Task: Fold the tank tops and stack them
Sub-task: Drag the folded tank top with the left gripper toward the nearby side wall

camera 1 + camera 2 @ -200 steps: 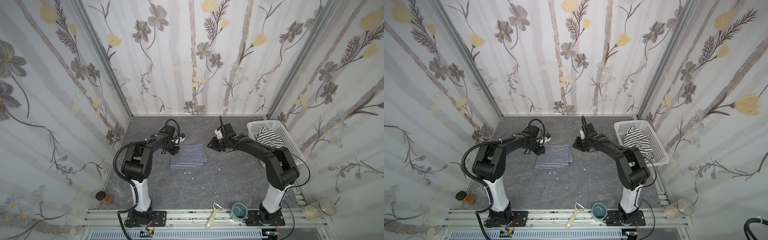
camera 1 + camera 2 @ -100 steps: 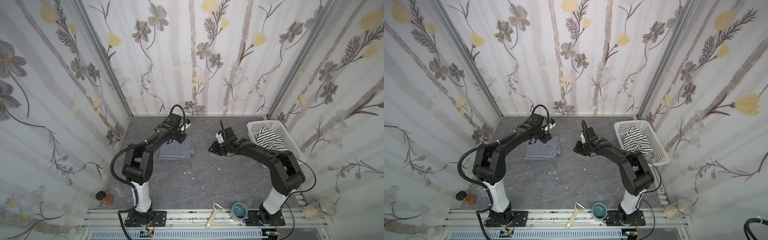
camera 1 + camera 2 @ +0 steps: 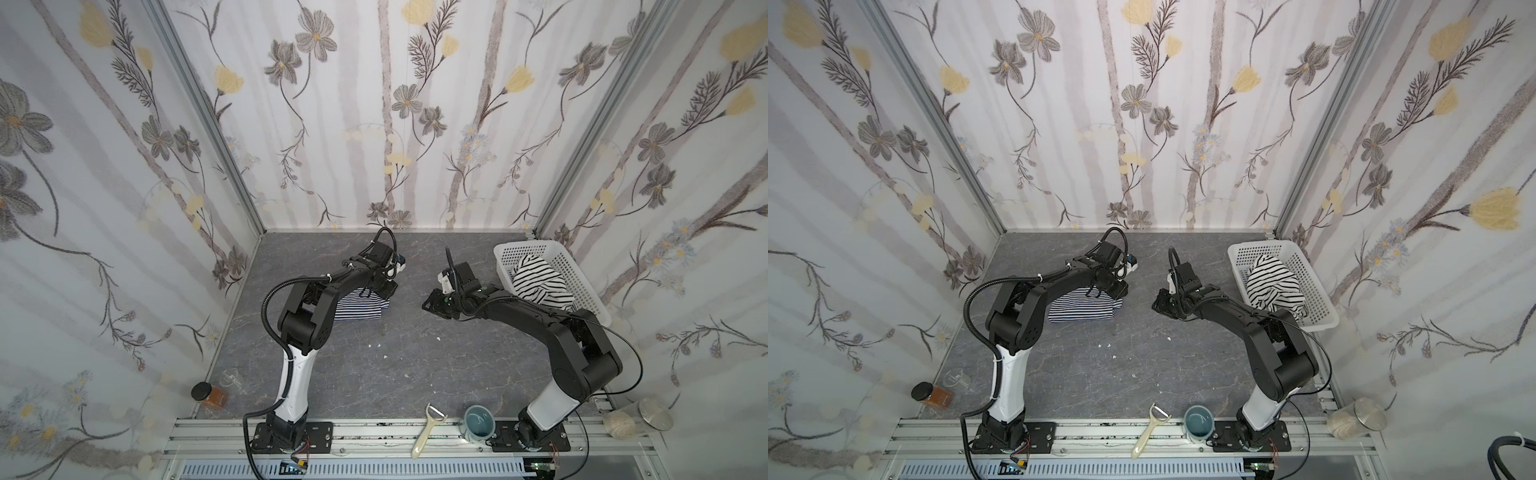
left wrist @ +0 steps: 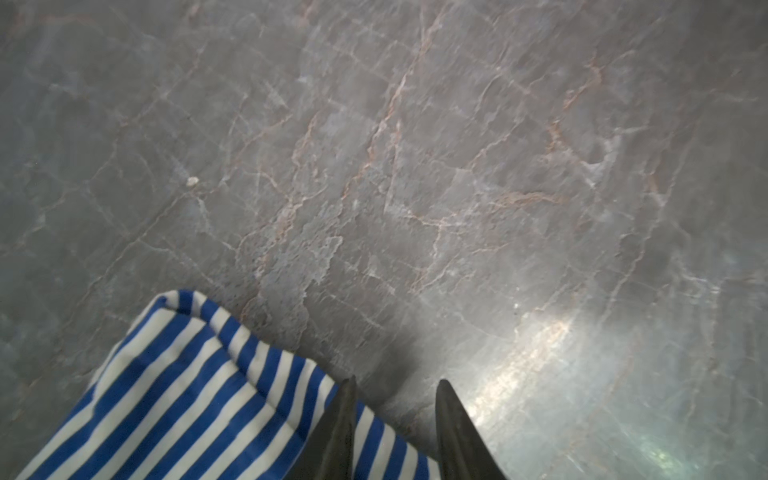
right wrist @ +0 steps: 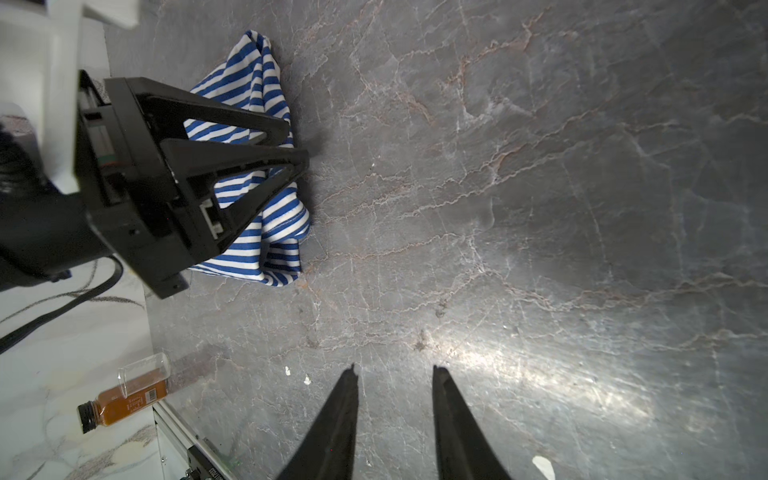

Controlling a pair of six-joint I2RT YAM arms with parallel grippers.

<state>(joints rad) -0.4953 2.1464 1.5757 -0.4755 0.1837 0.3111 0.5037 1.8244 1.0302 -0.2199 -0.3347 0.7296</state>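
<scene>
We see the navy-and-white striped tank top [image 3: 357, 311] lying folded into a compact rectangle on the grey marbled desk [image 3: 415, 365], left of centre in both top views. Its stripes are fine and dense. In the left wrist view the fabric [image 4: 187, 395] reads as blue and white bands with a rounded folded edge. The other tank top [image 3: 540, 282], white with wider black stripes, sits crumpled in the white perforated basket [image 3: 523, 249] at the desk's far right.

The left gripper [image 3: 386, 293] hangs over the folded top's far right corner. In the left wrist view its jaws stand a narrow way apart [image 4: 395, 386]: one finger [image 4: 345, 415] overlaps the striped cloth, while bare desk shows in the gap near the tips. We see no cloth pinched, and we cannot tell whether the finger touches the fabric. The right gripper [image 3: 430, 303] is near the middle of the desk, well apart from both tops. Its jaws [image 5: 395, 374] are also narrowly parted over bare desk, holding nothing.

Small white scraps [image 3: 376, 345] lie on the desk in front of the folded top. Along the front rail lie a cream peeler [image 3: 428, 430] and a teal mug [image 3: 478, 422]. An amber-filled bottle [image 3: 210, 395] lies at the desk's front left corner.
</scene>
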